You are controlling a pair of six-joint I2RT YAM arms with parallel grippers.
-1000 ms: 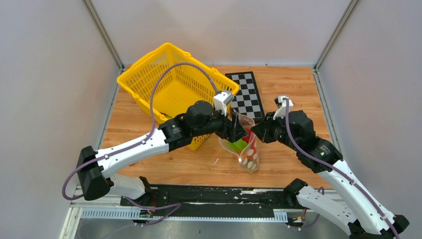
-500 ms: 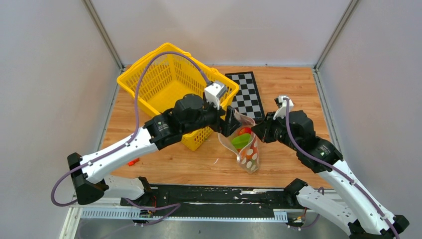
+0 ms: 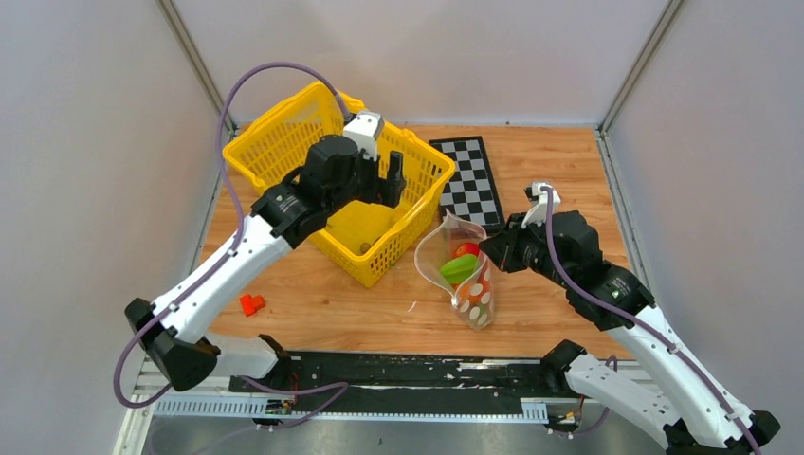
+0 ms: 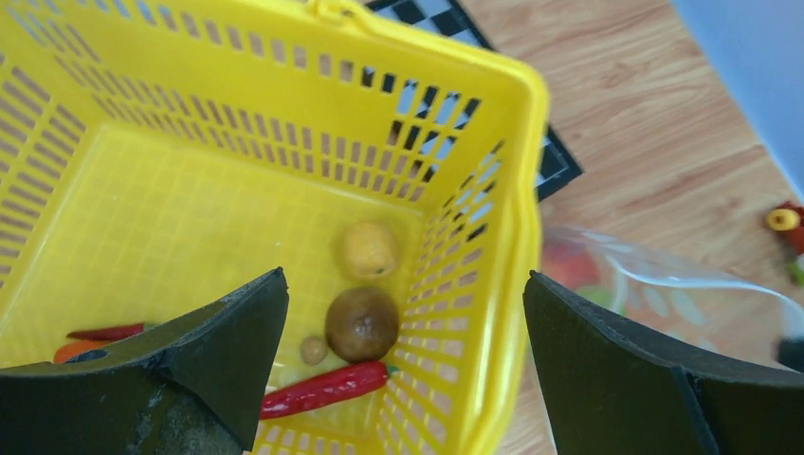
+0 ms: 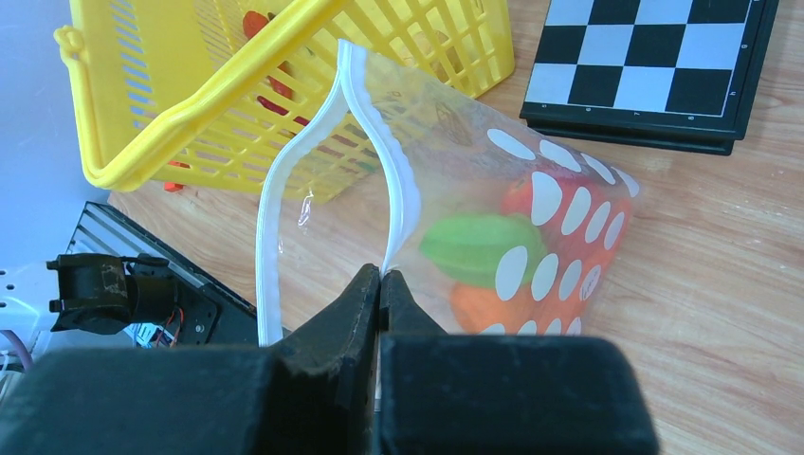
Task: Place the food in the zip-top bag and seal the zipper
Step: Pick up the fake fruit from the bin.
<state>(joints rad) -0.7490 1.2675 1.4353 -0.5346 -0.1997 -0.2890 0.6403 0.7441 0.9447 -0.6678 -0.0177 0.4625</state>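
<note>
While the right gripper (image 5: 381,277) is pinched tight on the pale zipper strip (image 5: 266,237) of the clear polka-dot zip-top bag (image 5: 569,218), propping the mouth open, I'd say we're partway through the loading step. The bag sits on the wooden tabletop (image 3: 569,171) a bit right of centre, toward the near edge, with a toy green pepper (image 5: 474,245), a red tomato (image 5: 521,194) and something orange already inside. The left gripper (image 4: 406,284) hangs over the yellow mesh basket (image 4: 517,190) at the far left corner, fingers spread wide with nothing between them. That arm is stretched forward with the wrist held high above the basket. Left to fetch: a yellow lemon (image 4: 369,249), a brown ball (image 4: 361,323), a red chili (image 4: 327,388), plus an orange carrot (image 4: 71,351) at the edge of the wrist view. Next move, my guess: drop onto the brown ball, roughly centred between the fingers, without nudging the chili and lemon just beside it. Sealing comes way later.
</note>
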